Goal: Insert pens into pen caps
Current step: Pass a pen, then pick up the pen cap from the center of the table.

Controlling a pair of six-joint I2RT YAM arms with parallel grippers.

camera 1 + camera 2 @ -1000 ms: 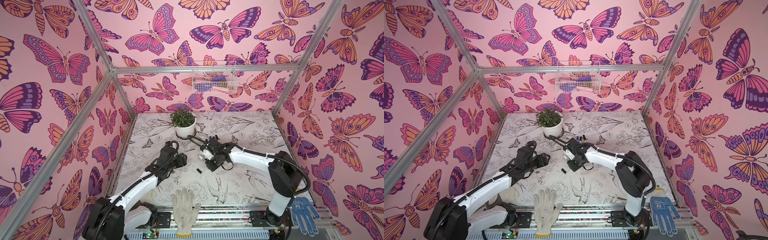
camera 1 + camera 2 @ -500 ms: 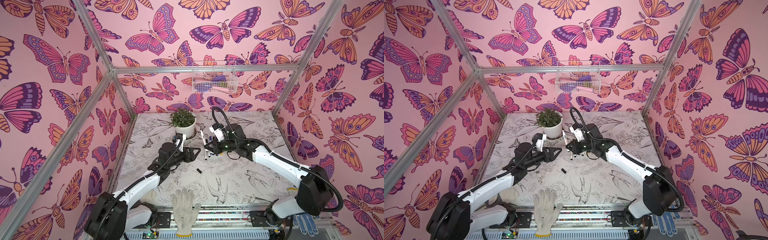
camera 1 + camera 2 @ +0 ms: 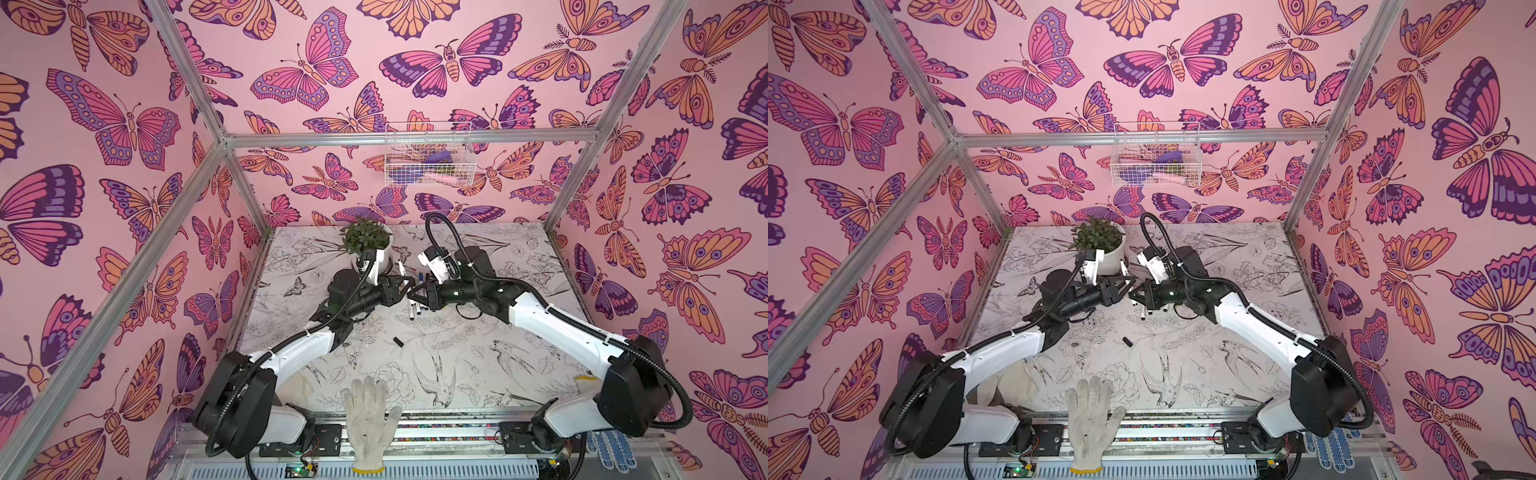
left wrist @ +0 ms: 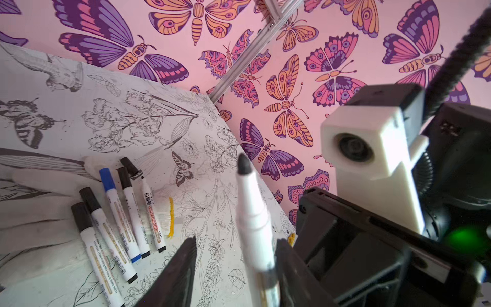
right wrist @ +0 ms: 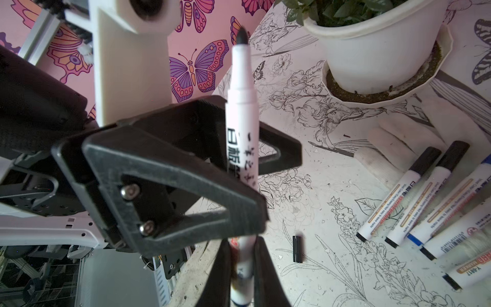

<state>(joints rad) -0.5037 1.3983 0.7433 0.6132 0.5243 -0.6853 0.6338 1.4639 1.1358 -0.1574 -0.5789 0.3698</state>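
An uncapped white pen (image 5: 240, 106) with a black tip sits in my right gripper (image 5: 242, 240), which is shut on its lower barrel. My left gripper (image 4: 237, 240) is open and straddles the same pen (image 4: 252, 212); the barrel rests against one finger, with a gap to the other. Both top views show the left gripper (image 3: 405, 286) and the right gripper (image 3: 417, 293) meeting tip to tip above the table's middle. Several capped pens (image 4: 114, 212) lie side by side on the table. One loose black pen cap (image 3: 398, 342) lies alone nearer the front.
A potted plant (image 3: 368, 245) stands just behind the grippers. The row of pens rests partly on a white glove (image 4: 39, 186). Another white glove (image 3: 370, 419) hangs over the front edge, a blue one (image 3: 611, 451) lies front right, and a wire basket (image 3: 428, 160) hangs on the back wall.
My right gripper has risen from the table with the pen. My left gripper has moved right to meet it, and its jaws have narrowed around the barrel.
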